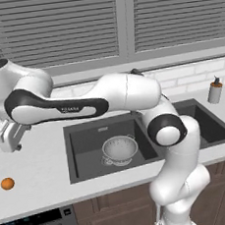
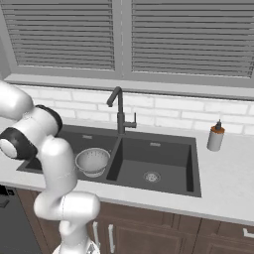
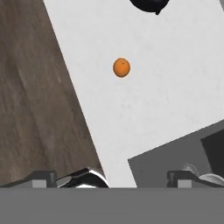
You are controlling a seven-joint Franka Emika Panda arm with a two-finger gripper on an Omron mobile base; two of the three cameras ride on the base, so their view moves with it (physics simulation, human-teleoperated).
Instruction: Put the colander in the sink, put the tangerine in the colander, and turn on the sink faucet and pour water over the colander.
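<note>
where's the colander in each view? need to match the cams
Left base view: colander sits in the sink's left basin, centre of picture, left of the arm.
Right base view: colander in the same basin, left of centre, partly behind the arm.
Hand view: a pale curved edge at the bottom right may be its rim; too little to tell.
Shared landmark: the sink; between the base views, also the soap bottle.

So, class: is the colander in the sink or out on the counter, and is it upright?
In and upright: the colander sits on its base in the sink's left basin, open side up.
</note>
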